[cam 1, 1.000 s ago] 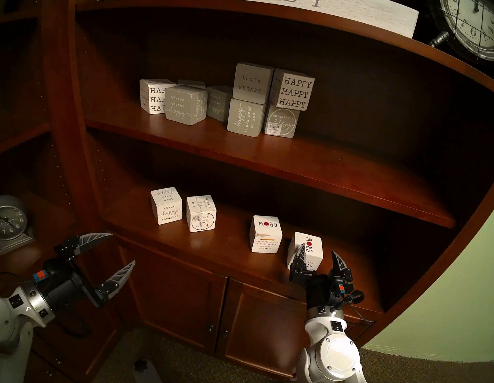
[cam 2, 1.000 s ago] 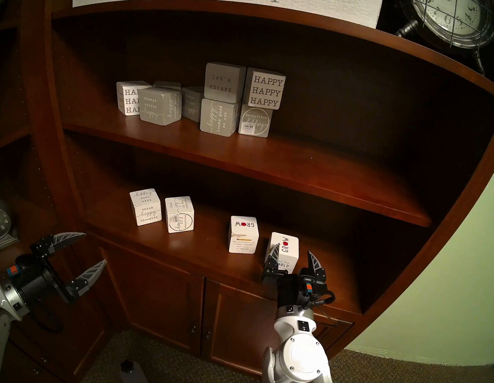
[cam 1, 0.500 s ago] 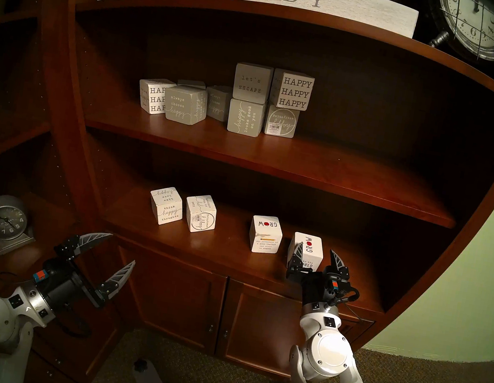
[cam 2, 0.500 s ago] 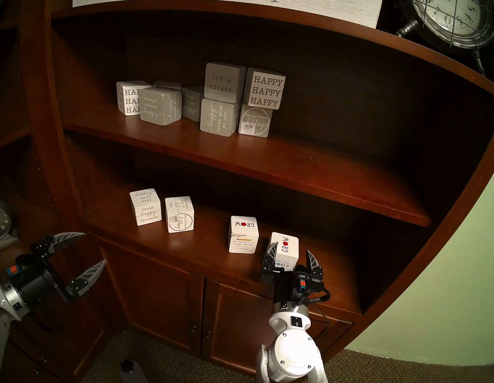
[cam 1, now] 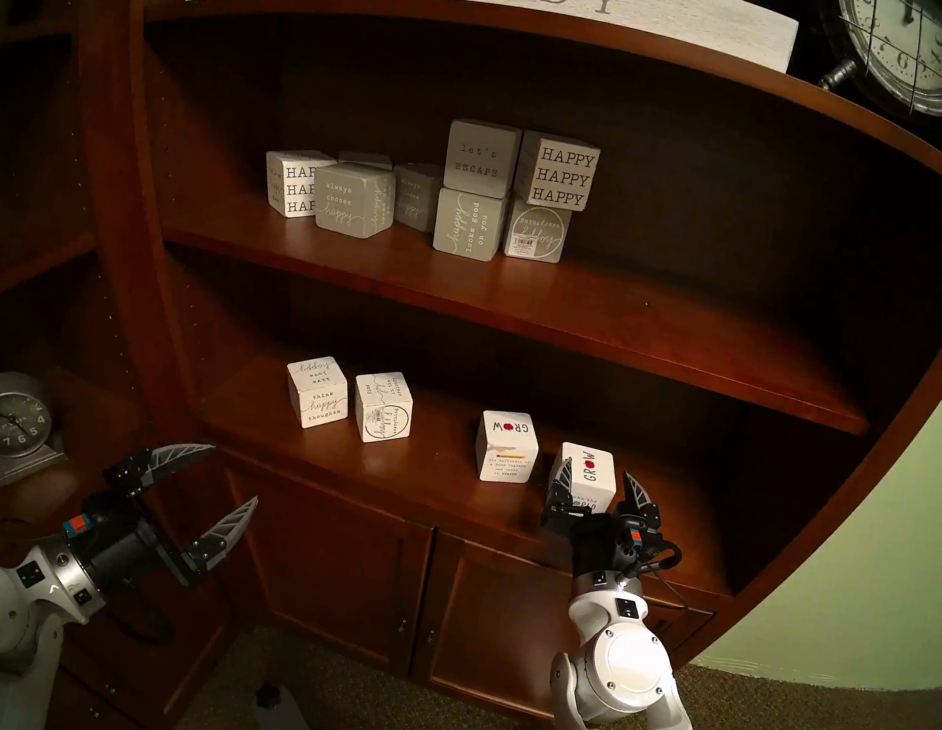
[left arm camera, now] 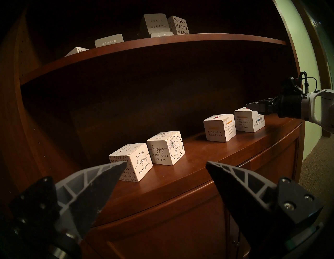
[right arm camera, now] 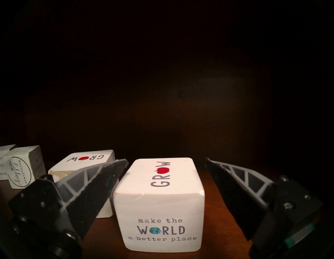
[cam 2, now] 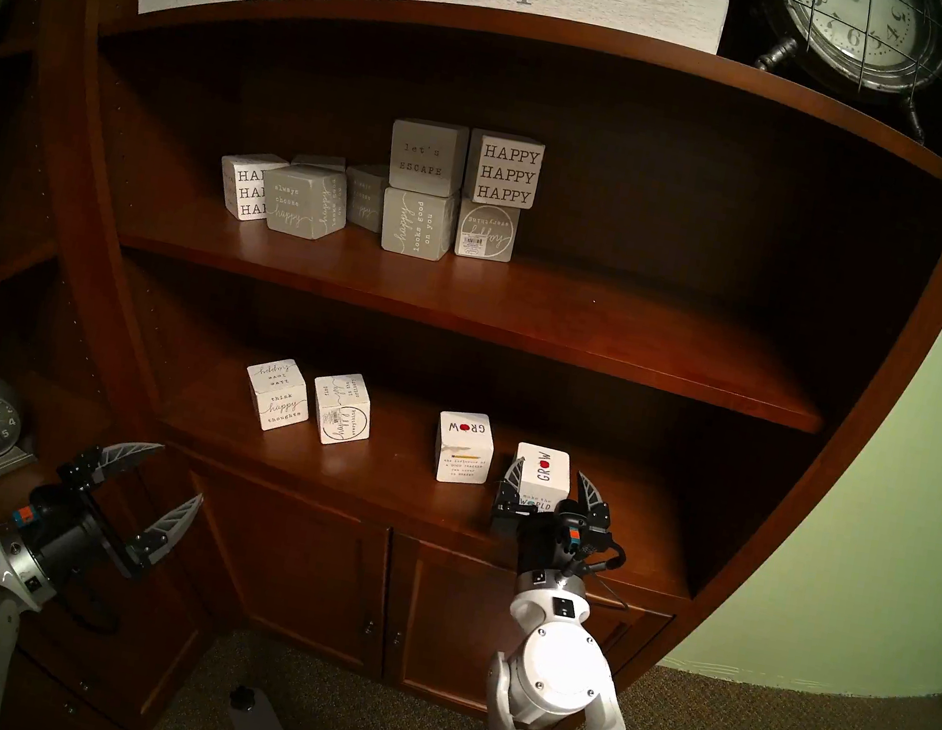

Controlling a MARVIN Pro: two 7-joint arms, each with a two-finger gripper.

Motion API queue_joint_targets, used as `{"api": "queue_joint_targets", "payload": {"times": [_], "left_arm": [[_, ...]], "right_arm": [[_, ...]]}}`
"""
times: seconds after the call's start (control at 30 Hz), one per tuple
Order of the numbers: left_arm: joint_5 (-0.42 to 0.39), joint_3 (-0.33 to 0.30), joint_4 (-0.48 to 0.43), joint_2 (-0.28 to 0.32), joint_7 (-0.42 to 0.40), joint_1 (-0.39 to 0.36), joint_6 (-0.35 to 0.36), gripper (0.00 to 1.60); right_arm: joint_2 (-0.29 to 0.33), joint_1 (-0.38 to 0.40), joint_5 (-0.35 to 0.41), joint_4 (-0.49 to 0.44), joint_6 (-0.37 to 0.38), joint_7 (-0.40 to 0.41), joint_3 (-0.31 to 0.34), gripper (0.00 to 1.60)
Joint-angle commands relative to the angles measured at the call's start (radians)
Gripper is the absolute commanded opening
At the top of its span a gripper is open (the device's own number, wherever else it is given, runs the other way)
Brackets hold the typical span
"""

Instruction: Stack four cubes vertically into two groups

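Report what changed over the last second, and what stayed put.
The right gripper advanced into the shelf, its open fingers now straddling the rightmost GROW cube; nothing gripped yet. The left gripper, open, and the other GROW cube and both happy cubes did not move.

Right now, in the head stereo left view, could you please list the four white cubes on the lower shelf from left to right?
"think happy thoughts" cube → "everything" cube → upside-down GROW cube → GROW cube between the open right gripper's fingers.
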Motion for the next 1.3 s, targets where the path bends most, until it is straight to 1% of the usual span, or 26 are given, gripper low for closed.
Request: {"api": "queue_joint_targets", "payload": {"times": [0.0,0.37,0.6,0.87,1.27], "left_arm": [[-0.001,0.000,-0.016,0.000,-0.001,0.000,-0.001,1.60],[-0.001,0.000,-0.016,0.000,-0.001,0.000,-0.001,1.60],[-0.001,0.000,-0.016,0.000,-0.001,0.000,-0.001,1.60],[-0.001,0.000,-0.016,0.000,-0.001,0.000,-0.001,1.60],[-0.001,0.000,-0.016,0.000,-0.001,0.000,-0.001,1.60]], "right_arm": [[-0.004,0.019,-0.006,-0.006,-0.002,-0.008,-0.003,1.60],[-0.001,0.042,0.002,0.023,0.014,-0.001,-0.003,1.60],[0.003,0.052,0.008,0.037,0.007,0.013,-0.001,1.60],[0.000,0.047,0.010,0.033,0.014,0.010,0.003,1.60],[-0.002,0.031,0.023,0.024,0.002,0.017,0.002,1.60]]}}
